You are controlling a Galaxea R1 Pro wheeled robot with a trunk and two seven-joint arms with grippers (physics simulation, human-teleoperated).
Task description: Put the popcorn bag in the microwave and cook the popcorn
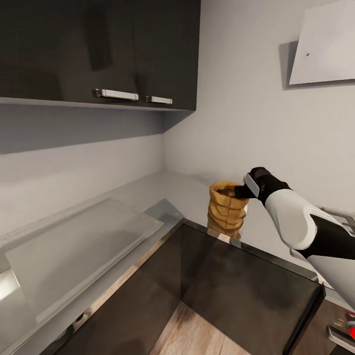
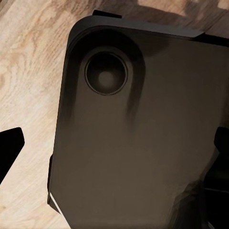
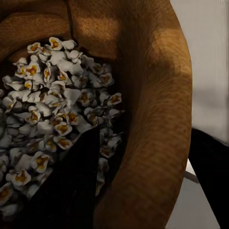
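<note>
Your head view takes in one grey countertop (image 1: 162, 190) running into the corner under two dark wall cabinets (image 1: 98, 49), each with one pale handle, and one flat translucent board (image 1: 74, 241) lying on the countertop's left stretch. One popcorn bag (image 1: 227, 204) stands upright on the countertop near the corner, just behind the dark cabinet edge: a squat, wrinkled mustard-tan sack with a rolled, open rim. Your right gripper (image 1: 245, 191) is at that rim, with one dark finger (image 3: 71, 191) inside the bag among the white and yellow popped kernels (image 3: 52, 95) and the other finger (image 3: 212, 176) outside the rolled paper wall, so the jaws straddle the rim, not yet closed on it. Your left wrist view looks down on one dark rounded panel (image 2: 143, 129) over wooden floor (image 2: 28, 71); its two fingertips (image 2: 9, 150) sit wide apart at the frame's edges, jaws open and empty.
</note>
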